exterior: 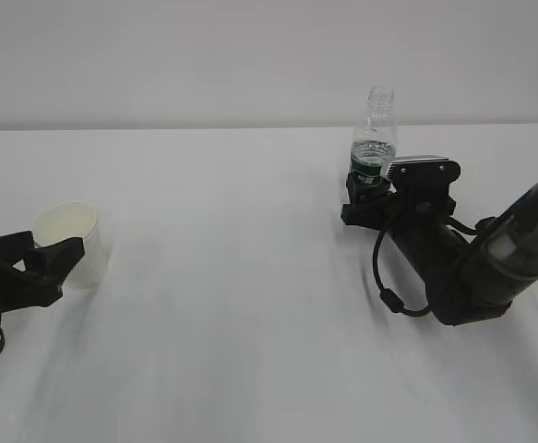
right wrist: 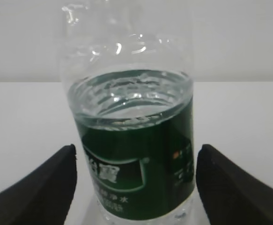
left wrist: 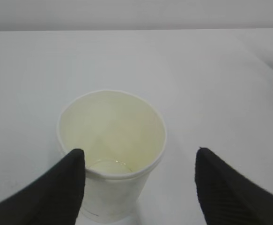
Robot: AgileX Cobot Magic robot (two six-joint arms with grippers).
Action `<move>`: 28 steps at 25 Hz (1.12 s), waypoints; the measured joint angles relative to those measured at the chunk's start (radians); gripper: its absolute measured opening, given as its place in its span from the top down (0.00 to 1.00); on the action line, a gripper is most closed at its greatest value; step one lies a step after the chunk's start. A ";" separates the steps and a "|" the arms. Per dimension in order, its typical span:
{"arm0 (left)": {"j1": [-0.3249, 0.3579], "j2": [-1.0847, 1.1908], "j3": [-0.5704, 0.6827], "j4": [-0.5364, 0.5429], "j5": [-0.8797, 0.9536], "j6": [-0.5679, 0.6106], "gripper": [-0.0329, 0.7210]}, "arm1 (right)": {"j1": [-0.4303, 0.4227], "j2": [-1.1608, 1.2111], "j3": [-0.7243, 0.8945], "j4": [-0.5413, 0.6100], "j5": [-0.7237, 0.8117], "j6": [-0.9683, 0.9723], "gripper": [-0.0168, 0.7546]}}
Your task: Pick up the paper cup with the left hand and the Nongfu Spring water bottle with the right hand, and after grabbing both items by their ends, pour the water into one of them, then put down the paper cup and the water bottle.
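White surface (exterior: 250,305) is seen, bare across the near middle. At near left, the left hand (exterior: 10,272) is laid low, its gripper (left wrist: 138,180) held open around the paper cup (exterior: 70,245). In the left wrist view the left finger (left wrist: 56,192) is seen touching or just beside the cup's side, while the right finger (left wrist: 234,192) is kept apart from it, with bare surface between; cup not clamped. Cup is stood upright on the surface, cream inside, with a little clear water (left wrist: 110,165) seen at its bottom.

Further back at right, the right hand (exterior: 462,268) is stretched in from the right edge, a looped cable (exterior: 388,286) hung below it. Its gripper (right wrist: 134,187) is held open around the lower part of the Nongfu Spring water bottle (exterior: 373,138). In the right wrist view gaps are seen on both sides between the fingers (right wrist: 42,192) and the green label; bottle not gripped. Bottle is stood upright, uncapped, water level at about the top edge of the label. Cup and bottle are kept well apart. A pale wall (exterior: 250,55) is seen behind the far edge.
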 joint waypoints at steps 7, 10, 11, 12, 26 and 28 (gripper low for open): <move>0.000 0.000 0.000 0.000 0.000 0.000 0.26 | 0.000 -0.002 0.010 0.000 0.000 0.000 0.21; 0.000 0.000 0.000 0.000 0.000 0.000 0.26 | 0.000 -0.029 0.029 0.000 0.000 -0.034 0.21; 0.000 0.000 0.000 0.000 0.000 0.000 0.26 | 0.000 -0.035 0.034 0.000 0.000 -0.047 0.21; 0.000 0.000 0.000 0.000 0.000 0.000 0.26 | 0.000 -0.039 0.036 0.000 0.000 -0.055 0.21; 0.000 0.000 0.000 0.000 0.000 0.001 0.26 | 0.000 -0.039 0.051 0.000 0.000 -0.069 0.21; 0.000 0.000 0.000 0.000 0.000 0.001 0.26 | 0.000 -0.039 0.051 0.000 0.000 -0.069 0.21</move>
